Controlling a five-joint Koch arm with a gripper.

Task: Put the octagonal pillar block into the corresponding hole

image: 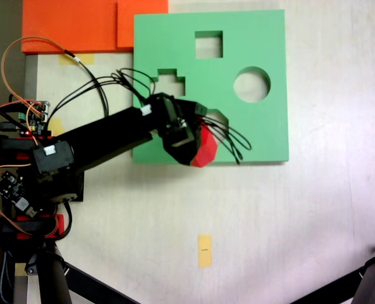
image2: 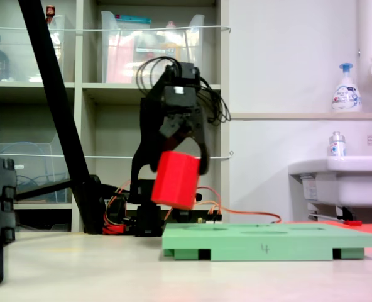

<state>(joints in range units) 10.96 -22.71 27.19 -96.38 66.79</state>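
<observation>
A pale, off-white worktop (image2: 79,264) lay under even indoor light. Behind it stood a beige open shelving unit (image2: 85,94) holding clear plastic bins (image2: 151,53), beside a plain white wall (image2: 286,56). At the right, a white ceramic sink (image2: 337,182) sat below a ledge carrying a white pump bottle with a blue top (image2: 345,88).

Both fixed views are bright with soft, even light. From above, the desk (image: 270,209) looks pale and washed out, and the shadows are faint. Both pictures are a little fuzzy. From the side, the red block (image2: 175,179) looks blurry at its edges, and the white wall (image2: 286,56) glows.
</observation>
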